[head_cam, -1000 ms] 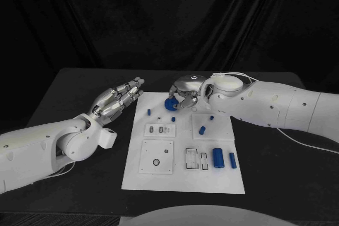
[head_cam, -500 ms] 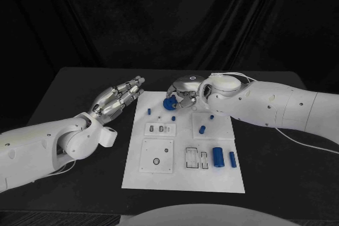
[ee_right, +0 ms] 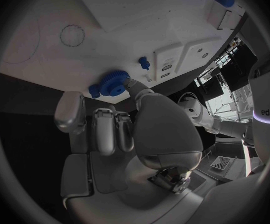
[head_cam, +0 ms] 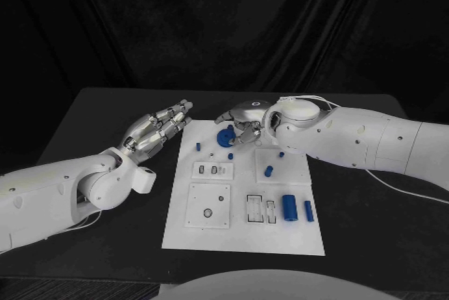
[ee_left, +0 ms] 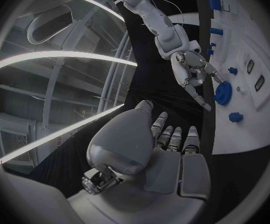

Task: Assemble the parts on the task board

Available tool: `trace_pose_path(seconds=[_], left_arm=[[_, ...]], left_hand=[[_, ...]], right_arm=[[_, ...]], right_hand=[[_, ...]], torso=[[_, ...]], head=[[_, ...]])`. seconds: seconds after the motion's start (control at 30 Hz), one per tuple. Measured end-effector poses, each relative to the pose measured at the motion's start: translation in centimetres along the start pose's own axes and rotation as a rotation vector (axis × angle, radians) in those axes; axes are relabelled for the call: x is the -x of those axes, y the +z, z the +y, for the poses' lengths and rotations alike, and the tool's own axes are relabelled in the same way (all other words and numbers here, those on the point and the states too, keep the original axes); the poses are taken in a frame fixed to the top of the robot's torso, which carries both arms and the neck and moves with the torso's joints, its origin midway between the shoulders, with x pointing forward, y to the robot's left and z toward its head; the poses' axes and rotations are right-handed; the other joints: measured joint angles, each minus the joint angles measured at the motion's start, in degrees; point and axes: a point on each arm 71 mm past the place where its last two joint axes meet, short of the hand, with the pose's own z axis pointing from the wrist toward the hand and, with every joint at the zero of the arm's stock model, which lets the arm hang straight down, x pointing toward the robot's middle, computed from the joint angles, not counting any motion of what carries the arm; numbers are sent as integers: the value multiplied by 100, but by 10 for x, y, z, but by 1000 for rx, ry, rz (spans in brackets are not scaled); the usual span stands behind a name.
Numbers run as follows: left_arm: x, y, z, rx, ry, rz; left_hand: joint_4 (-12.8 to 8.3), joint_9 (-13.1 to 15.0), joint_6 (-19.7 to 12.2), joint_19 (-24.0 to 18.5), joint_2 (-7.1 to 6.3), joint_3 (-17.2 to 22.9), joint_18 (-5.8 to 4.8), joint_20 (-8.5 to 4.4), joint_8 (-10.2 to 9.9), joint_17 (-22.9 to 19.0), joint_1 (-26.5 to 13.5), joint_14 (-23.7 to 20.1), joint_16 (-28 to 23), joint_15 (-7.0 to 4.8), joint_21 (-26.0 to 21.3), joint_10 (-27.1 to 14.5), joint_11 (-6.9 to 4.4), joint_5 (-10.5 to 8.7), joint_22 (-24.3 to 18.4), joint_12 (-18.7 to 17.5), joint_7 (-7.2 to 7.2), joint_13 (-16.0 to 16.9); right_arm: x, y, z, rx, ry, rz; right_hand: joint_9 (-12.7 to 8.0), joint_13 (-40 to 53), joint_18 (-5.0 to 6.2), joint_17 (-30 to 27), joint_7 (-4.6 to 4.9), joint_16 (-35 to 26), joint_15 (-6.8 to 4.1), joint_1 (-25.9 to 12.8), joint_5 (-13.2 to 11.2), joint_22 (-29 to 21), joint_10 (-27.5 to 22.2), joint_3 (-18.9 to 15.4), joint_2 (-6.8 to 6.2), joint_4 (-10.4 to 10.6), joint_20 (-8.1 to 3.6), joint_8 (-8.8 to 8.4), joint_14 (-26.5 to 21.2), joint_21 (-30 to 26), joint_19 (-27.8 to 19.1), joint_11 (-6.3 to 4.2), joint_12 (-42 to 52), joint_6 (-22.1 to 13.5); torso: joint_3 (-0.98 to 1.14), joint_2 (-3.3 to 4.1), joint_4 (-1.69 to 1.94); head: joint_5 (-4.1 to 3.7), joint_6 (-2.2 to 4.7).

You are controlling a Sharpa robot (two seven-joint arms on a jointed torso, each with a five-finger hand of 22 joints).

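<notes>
My right hand point(head_cam: 242, 122) hovers over the far end of the white task board point(head_cam: 241, 238) and has opened its fingers off a blue gear point(head_cam: 226, 138), with only the thumb still touching it. The gear point(ee_right: 113, 82) rests on the board point(ee_right: 110, 25), close to a small blue peg point(ee_right: 144, 62). My left hand point(head_cam: 157, 129) is held flat and open beside the board's far left edge, with nothing in it. From the left wrist, the right hand point(ee_left: 194, 70) and the gear point(ee_left: 223, 92) show beyond my left hand point(ee_left: 166, 152).
Small blue pegs point(head_cam: 197, 146) point(head_cam: 268, 171) stand on the board's far half. Two blue cylinders point(head_cam: 288, 208) point(head_cam: 309, 212) lie at its right edge beside slotted plates point(head_cam: 260, 210). A plate with round holes point(head_cam: 209, 208) sits centre left. Black table point(head_cam: 103, 118) surrounds the board.
The right hand has tipped slightly over the gear, which lies released in nearly the same place. The left hand has hardly moved.
</notes>
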Motion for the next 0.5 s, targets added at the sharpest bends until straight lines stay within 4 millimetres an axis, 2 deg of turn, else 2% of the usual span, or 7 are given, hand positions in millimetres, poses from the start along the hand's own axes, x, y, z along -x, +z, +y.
trace_pose_path(seconds=[0.1, 0.3, 0.5], left_arm=[[0, 0, 0, 0, 0, 0], [1, -1, 0, 0, 1, -2], [2, -1, 0, 1, 2, -4]], left_hand=[[0, 0, 0, 0, 0, 0, 0, 0, 0, 1, 0, 0, 0, 0, 0, 0, 0, 0, 0, 0, 0, 0], [0, 0, 0, 0, 0, 0, 0, 0, 0, 1, 0, 0, 0, 0, 0, 0, 0, 0, 0, 0, 0, 0], [0, 0, 0, 0, 0, 0, 0, 41, 0, 0, 0, 21, 0, 21, 0, 0, 0, 0, 0, 0, 0, 0]], right_arm=[[0, -1, -1, -2, 0, -3], [0, -7, -7, -8, 1, -16], [0, -11, -10, -7, 3, -26]], right_hand=[[-36, 0, 0, 0, -4, 0, -11, 0, -100, 0, 15, -26, 0, 21, 0, 0, -11, -24, 0, -15, 0, -35], [13, -1, -1, 0, 47, 0, -11, -1, -155, 0, 15, -91, 2, 59, 0, 52, -11, -24, 0, -15, 0, 387], [40, -1, -1, 0, 68, 0, -11, -82, -179, -1, 15, -160, 82, 128, 0, 100, -11, -24, 0, -15, 0, 689]], torso=[[1, -1, -1], [2, -2, -5], [5, -3, -10]], head=[[12, 2], [21, 18], [4, 27]])
